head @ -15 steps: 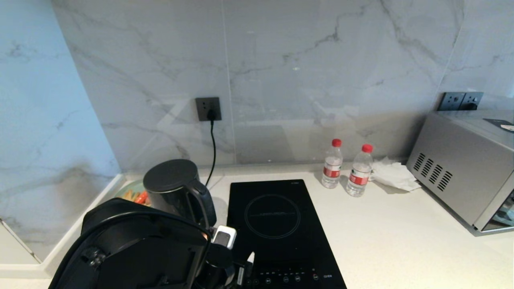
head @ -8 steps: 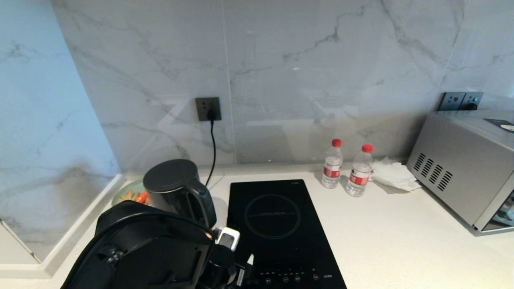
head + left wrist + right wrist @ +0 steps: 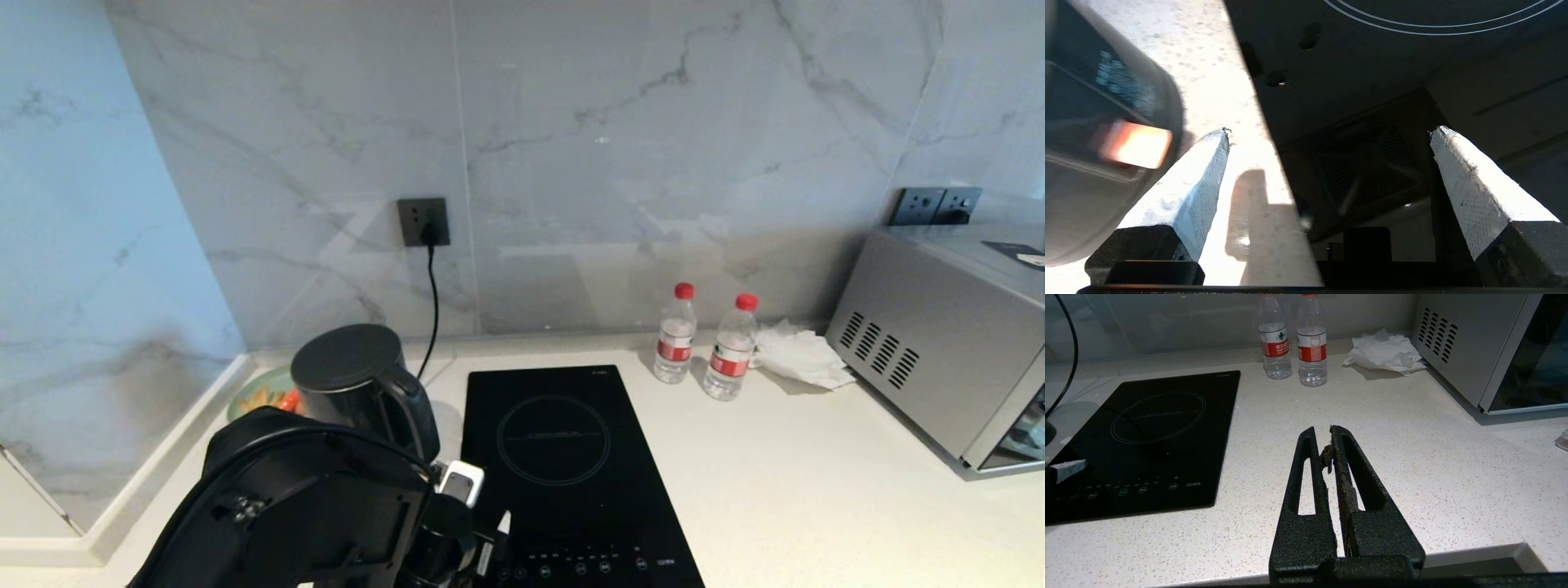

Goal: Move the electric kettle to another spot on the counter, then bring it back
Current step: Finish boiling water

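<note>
A shiny black kettle (image 3: 357, 385) with a flat grey lid is seen upright at the back left of the pale speckled table (image 3: 800, 490), just beside the black stove top (image 3: 563, 457). A grey marble wall is seen behind. The left gripper (image 3: 1327, 163) is held low beside the kettle, its fingers (image 3: 1196, 183) wide apart and empty. The right gripper (image 3: 1327, 437) is held over the table, fingers closed.

A kitchen corner is lined with grey-veined marble wall panels (image 3: 620, 122); a dark wall socket (image 3: 423, 221) is mounted above the table's back edge.
</note>
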You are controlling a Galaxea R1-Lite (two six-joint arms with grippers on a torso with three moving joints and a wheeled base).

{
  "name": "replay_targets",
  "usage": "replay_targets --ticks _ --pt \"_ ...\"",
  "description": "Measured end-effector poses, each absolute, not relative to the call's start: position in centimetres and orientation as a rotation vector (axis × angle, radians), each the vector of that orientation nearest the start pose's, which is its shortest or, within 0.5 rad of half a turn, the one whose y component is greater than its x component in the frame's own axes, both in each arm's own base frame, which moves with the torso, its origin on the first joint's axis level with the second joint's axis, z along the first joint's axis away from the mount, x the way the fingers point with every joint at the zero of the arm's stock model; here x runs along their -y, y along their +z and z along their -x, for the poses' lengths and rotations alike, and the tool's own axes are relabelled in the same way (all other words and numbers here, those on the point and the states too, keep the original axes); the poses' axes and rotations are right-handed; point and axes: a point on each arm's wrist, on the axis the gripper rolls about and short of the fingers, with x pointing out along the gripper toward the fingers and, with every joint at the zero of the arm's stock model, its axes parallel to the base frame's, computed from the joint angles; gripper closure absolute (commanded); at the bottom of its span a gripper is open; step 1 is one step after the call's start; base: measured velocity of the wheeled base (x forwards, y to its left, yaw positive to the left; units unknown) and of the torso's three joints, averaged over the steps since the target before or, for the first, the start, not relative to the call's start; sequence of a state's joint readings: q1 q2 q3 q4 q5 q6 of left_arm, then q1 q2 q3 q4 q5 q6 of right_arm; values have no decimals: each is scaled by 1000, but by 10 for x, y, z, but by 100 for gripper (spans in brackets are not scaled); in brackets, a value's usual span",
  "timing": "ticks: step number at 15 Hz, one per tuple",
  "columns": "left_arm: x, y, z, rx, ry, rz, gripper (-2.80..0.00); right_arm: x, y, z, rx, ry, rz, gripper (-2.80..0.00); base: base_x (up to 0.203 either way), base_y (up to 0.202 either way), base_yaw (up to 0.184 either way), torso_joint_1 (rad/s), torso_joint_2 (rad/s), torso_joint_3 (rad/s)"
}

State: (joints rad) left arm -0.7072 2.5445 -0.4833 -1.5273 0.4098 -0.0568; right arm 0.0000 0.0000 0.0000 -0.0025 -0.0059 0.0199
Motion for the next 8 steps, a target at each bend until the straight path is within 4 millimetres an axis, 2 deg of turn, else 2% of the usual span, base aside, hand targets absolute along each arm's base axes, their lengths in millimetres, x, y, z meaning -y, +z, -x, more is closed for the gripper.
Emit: replay_targets --ticks 8 --pt "186 -73 -246 -498 -252 -257 -280 0 76 23 2 -6 -20 0 0 0 0 0 0 0"
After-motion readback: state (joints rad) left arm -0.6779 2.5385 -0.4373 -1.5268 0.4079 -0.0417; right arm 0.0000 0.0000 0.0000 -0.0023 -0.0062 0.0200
